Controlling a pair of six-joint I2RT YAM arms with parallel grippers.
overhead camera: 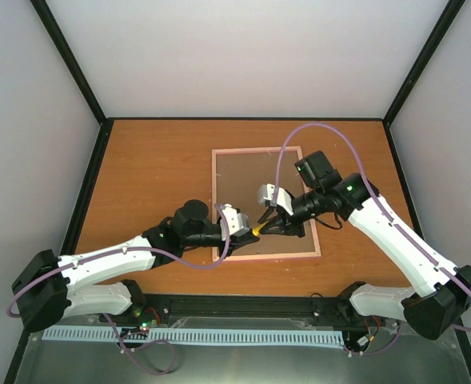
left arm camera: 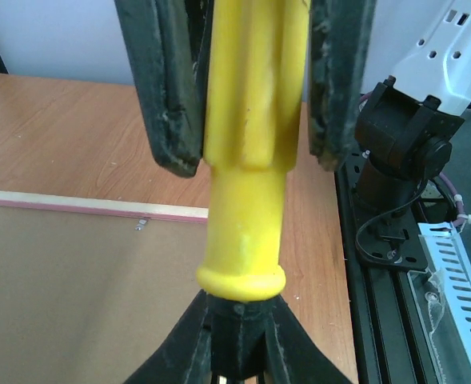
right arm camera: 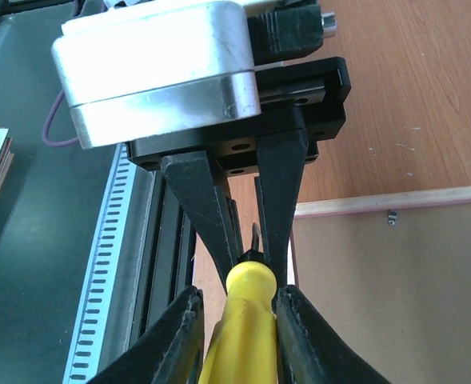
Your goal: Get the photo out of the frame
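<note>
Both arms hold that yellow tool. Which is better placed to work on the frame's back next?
Probably the right: its jaws hold the yellow tool, and its arm reaches across the frame's brown backing board near a clip.

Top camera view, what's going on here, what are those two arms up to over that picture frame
Both arms meet over the near edge of the frame, which lies back side up on the table with its brown backing board in place. The left gripper is clamped on the dark neck of a tool with a yellow handle, and the right gripper has its fingers against both sides of the handle, so it looks like a hand-over. The photo is not visible and nothing has been taken out yet.
</note>
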